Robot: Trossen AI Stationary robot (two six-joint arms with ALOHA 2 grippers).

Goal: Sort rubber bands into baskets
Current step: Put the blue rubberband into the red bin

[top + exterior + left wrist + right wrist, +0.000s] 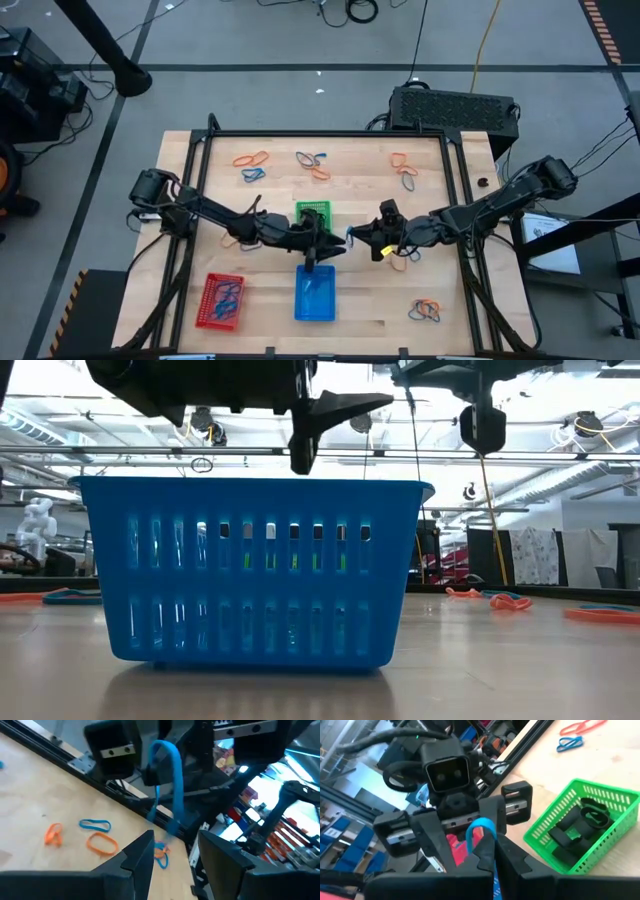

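Above the table's middle, my right gripper (489, 847) is shut on a blue rubber band (174, 785). My left gripper (175, 842) faces it from the left, open, its fingertips just short of the band's lower end; whether they touch it does not show. Below them stand the blue basket (315, 296) near the front edge and the green basket (312, 214) behind it, with black bands inside (585, 820). The red basket (221, 301) at the front left holds blue bands. My right gripper pinches the blue band between its two shut fingers, which come about level from the table's right. One bend of the loop (480, 826) arches out past the fingertips. The rest of the loop (172, 817) hangs slack below, clear of the table.
Loose orange and blue bands lie at the far left (252, 160), far middle (313, 162), far right (403, 170) and front right (425, 311). More lie under the arms (237, 240). A black frame (330, 134) borders the work area.
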